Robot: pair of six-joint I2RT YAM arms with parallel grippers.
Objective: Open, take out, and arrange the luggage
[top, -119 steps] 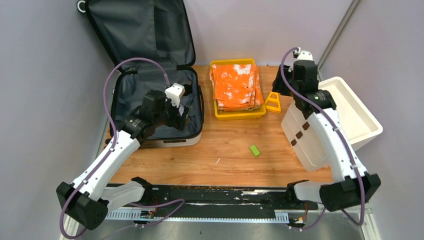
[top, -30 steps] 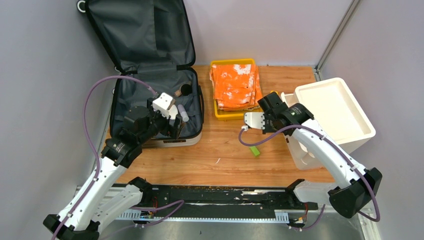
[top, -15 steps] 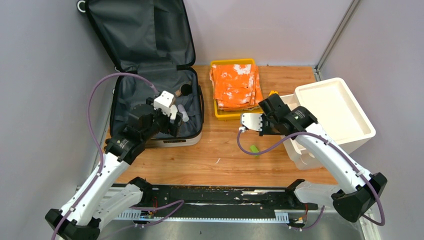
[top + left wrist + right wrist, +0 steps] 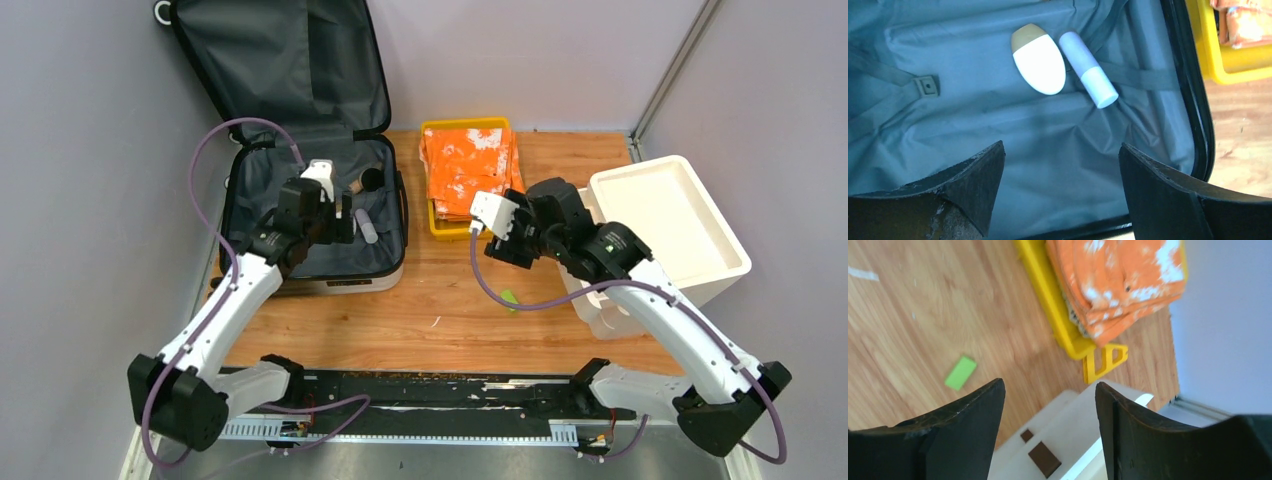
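The luggage [image 4: 973, 125] holds two white bottles [image 4: 1038, 65]; left end effector [image 4: 1060, 150] and right end effector [image 4: 1049, 386] gape empty.

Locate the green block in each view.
Top external: green block near centre, on the arms' side of the yellow tray.
Left wrist: not in it.
Right wrist: left of centre.
Shared landmark: yellow tray, top right in left wrist, top centre in right wrist.

One open hard-shell suitcase with dark grey lining [image 4: 280, 70] stands far left, holding two white containers: one oval bottle [image 4: 1038, 59] and one cylindrical tube [image 4: 1088, 70]. The tabletop carries one yellow plastic tray [image 4: 455, 232], one small green block [image 4: 960, 372], one yellow triangular stand [image 4: 1091, 371] and, right, one white plastic box [image 4: 665, 215].
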